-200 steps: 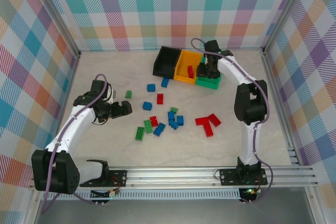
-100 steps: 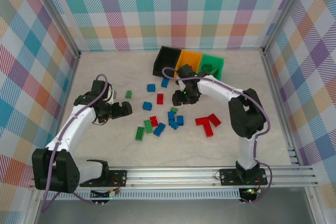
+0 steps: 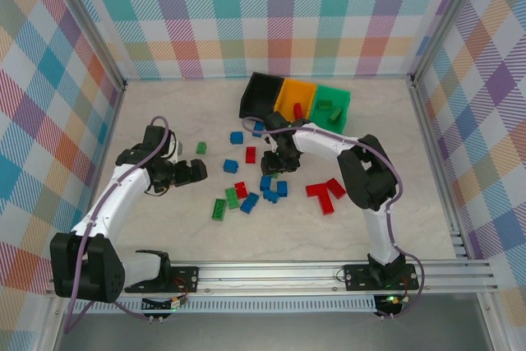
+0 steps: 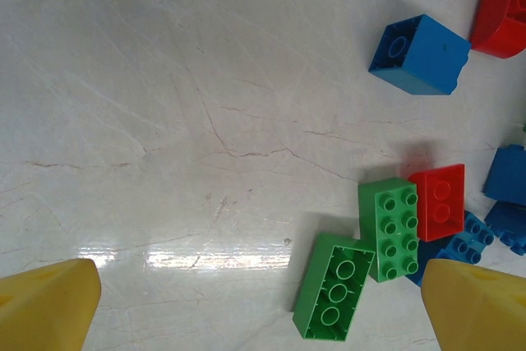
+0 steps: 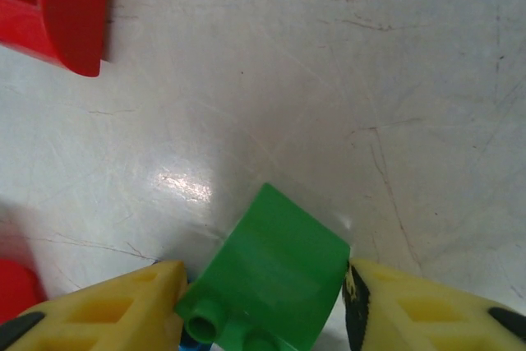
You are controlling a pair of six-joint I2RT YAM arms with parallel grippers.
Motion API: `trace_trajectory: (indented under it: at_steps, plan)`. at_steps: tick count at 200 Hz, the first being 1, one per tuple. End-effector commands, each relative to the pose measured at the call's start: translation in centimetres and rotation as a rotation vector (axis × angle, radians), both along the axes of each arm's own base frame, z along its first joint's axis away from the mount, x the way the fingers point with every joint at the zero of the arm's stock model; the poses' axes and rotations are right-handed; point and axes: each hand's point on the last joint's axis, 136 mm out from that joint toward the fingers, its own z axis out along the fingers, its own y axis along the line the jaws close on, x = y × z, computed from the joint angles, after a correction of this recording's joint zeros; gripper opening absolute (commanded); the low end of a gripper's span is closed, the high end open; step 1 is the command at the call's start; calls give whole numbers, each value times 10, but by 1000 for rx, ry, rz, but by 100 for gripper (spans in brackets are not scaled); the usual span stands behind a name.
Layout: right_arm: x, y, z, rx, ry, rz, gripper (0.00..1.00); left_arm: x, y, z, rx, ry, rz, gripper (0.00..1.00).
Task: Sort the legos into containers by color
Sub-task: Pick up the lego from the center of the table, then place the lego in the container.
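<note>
At the far side of the pale, marbled table, 3 glossy rectangular bins stand joined in 1 row: black bin, orange bin, green bin. 1 red brick lies in the orange bin, and 2 green pieces in the green bin. At 6 o'clock from the bins lie studded plastic bricks: about 7 blue, 5 red, 4 green. Among them the right gripper presses its 2 yellow fingers against both sides of 1 smooth-sided green brick. At 9 o'clock of the scatter the left gripper stands spread wide.
</note>
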Motion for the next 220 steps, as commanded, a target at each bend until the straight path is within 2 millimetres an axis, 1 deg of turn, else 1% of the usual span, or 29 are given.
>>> trace_trajectory:
  at_steps: [1, 8, 17, 30, 45, 58, 75, 99, 114, 128, 148, 158, 167, 171, 180, 185, 199, 211, 220]
  plan:
    - [0, -2, -5, -36, 9, -25, 41, -6, -3, -3, 6, 18, -27, 100]
    - [1, -2, -5, -35, 3, -28, 36, -6, -4, -3, 4, 18, -29, 100]
    - [2, -1, -2, -30, -6, -28, 33, -7, -4, -2, 6, 16, -30, 100]
    - [3, -3, 2, -32, -19, -29, 32, -7, -3, -1, 12, 11, -27, 100]
    - [7, -7, 12, -39, -48, -30, 32, -8, -2, 0, 18, 7, -24, 100]
    - [12, -12, 23, -44, -79, -29, 32, -8, -2, 0, 17, 5, -26, 100]
    - [25, -25, 43, -34, -127, -56, 32, -7, -3, 1, 17, 4, -27, 100]
    - [54, -55, 70, 3, -186, -132, 32, -8, -3, -1, 19, 9, -28, 100]
    - [78, -83, 85, 0, -230, -192, 33, -8, -4, 0, 19, 6, -34, 100]
    - [99, -108, 95, -16, -267, -251, 33, -8, -5, 1, 18, 3, -36, 100]
    - [130, -139, 101, -16, -304, -331, 33, -9, -4, 1, 22, 4, -35, 100]
    - [145, -150, 101, -22, -319, -352, 34, -9, -4, 1, 22, 3, -36, 100]
    - [156, -157, 98, -44, -328, -358, 37, -8, -4, 2, 22, -1, -36, 100]
    - [159, -159, 94, -57, -325, -355, 40, -9, -4, 1, 24, 2, -35, 100]
    - [166, -160, 91, -74, -316, -342, 51, -9, -4, 1, 24, 1, -36, 100]
    - [168, -158, 90, -78, -307, -336, 54, -9, -4, 1, 25, 2, -36, 100]
    - [167, -151, 89, -48, -303, -331, 57, -10, -4, 1, 32, 2, -37, 100]
    - [160, -144, 90, -9, -310, -331, 58, -10, -4, 1, 38, -1, -36, 100]
    - [152, -142, 87, 11, -306, -334, 58, -10, -3, 0, 43, 2, -36, 100]
